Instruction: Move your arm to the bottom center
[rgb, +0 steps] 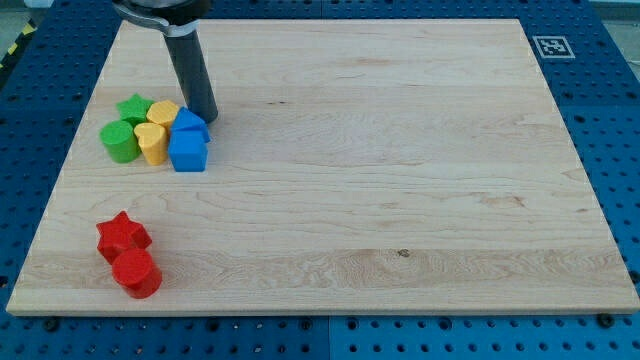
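Note:
My tip (205, 117) rests on the wooden board (380, 180) at the upper left, touching or just beside the top right of a block cluster. The cluster holds a green star (133, 107), a green cylinder (119, 141), a yellow round block (163, 112), a yellow heart-like block (152, 143), a blue triangular block (189, 122) and a blue cube-like block (187, 152). The dark rod rises from the tip to the view's top edge.
A red star (122, 235) and a red cylinder (136, 273) sit together near the board's bottom left corner. A black-and-white marker tag (551, 46) is at the board's top right corner. Blue perforated table surrounds the board.

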